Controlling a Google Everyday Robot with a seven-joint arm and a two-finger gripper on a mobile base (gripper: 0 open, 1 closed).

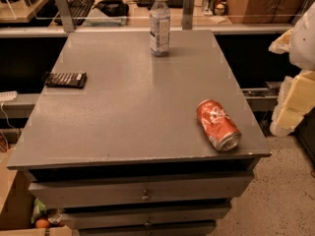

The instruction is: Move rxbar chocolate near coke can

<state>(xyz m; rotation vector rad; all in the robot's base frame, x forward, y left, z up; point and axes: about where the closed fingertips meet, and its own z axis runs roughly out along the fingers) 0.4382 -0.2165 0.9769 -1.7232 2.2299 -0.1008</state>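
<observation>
The rxbar chocolate [66,79] is a flat black bar with pale lettering, lying at the left edge of the grey tabletop [133,107]. The coke can [218,124] is red with a silver end and lies on its side near the table's front right corner. The two are far apart across the table. My gripper [291,102] shows as a pale shape at the right edge of the view, off the table's right side and level with its middle. It holds nothing that I can see.
A clear plastic water bottle [159,24] stands upright at the back middle of the table. Drawers [142,193] sit under the tabletop. A desk with a keyboard [76,6] runs behind. A cardboard box [12,200] is on the floor at the lower left.
</observation>
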